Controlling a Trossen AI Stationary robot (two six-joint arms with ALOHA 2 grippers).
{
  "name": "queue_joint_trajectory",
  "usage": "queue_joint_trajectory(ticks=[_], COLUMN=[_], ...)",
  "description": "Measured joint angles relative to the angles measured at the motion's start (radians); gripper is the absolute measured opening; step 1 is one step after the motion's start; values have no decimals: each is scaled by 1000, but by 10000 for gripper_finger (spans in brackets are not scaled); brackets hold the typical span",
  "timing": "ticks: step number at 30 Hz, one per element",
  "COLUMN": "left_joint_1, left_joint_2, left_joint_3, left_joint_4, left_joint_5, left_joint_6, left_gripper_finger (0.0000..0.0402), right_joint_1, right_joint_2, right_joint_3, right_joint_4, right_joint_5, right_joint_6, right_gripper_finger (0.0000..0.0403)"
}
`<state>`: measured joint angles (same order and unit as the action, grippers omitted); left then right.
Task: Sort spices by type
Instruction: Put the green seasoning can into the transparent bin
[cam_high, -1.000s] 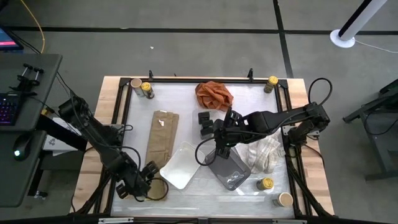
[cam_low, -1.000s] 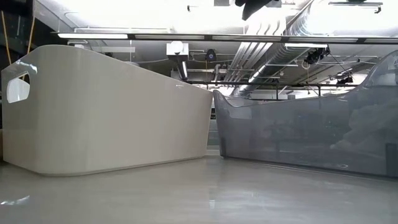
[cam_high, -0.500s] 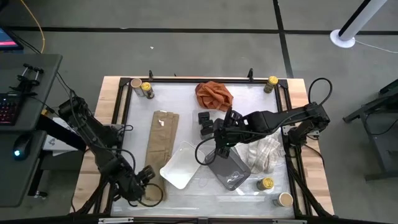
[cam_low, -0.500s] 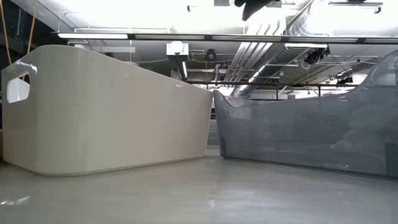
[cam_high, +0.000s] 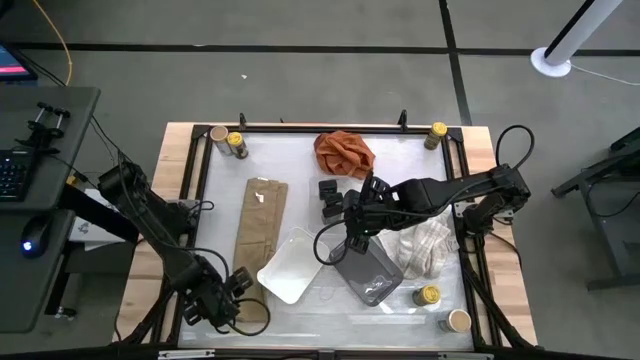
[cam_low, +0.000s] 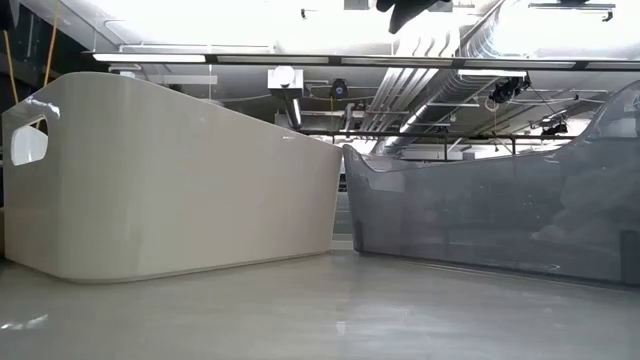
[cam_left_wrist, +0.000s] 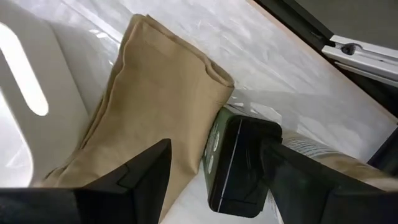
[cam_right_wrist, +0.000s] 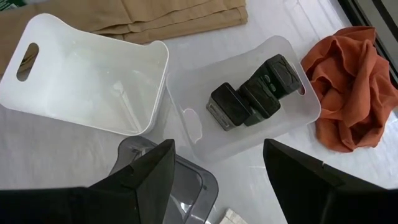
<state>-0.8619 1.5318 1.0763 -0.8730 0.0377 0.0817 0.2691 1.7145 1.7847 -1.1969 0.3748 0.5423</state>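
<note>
My left gripper (cam_high: 228, 292) is open at the table's near left corner. Its fingers stand on either side of a dark rectangular box (cam_left_wrist: 239, 163) that stands against the near end of a folded tan cloth (cam_left_wrist: 155, 106). My right gripper (cam_high: 352, 230) hovers open over the middle of the table, touching nothing. Below it, black boxes (cam_right_wrist: 252, 93) lie in a clear tray (cam_right_wrist: 186, 130). Tan-lidded (cam_high: 218, 133) and yellow-lidded (cam_high: 236, 141) jars stand at the far left corner. Another yellow-lidded jar (cam_high: 438, 130) stands far right. A yellow-lidded (cam_high: 428, 295) and a tan-lidded jar (cam_high: 458, 320) stand near right. My left gripper has one finger (cam_left_wrist: 292, 180) over the box's outer edge (cam_left_wrist: 264, 134) in the wrist view; whether it touches the box, I cannot tell. The other finger (cam_left_wrist: 140, 171) stands clear over the tan cloth. The box stands upright on the table.
A white tray (cam_high: 290, 265) and a grey tray (cam_high: 368, 272) lie side by side near the middle. An orange cloth (cam_high: 343, 150) lies at the far edge and a white cloth (cam_high: 425, 245) right of the grey tray. A pale printed thing (cam_left_wrist: 323, 155) lies beside the dark box.
My left arm has swung a little toward the table's near left corner, and its gripper has edged toward the near edge. The right arm and the trays have stayed still.
</note>
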Motion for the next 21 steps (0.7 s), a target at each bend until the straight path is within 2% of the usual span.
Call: queue_joint_trajectory(ticks=[14,21], left_joint_1=[51,57], left_joint_2=[-7,-22], left_joint_3=[0,62], left_joint_4=[-2,-159], left_joint_5=[-34,-41], left_joint_6=[43,40], left_gripper_finger=[236,236], right_joint_1=[0,0], right_joint_2=[0,0], right_joint_3=[0,0], right_joint_4=[1,2], right_joint_5=[1,7], right_joint_6=[0,0], right_gripper_finger=[240,240])
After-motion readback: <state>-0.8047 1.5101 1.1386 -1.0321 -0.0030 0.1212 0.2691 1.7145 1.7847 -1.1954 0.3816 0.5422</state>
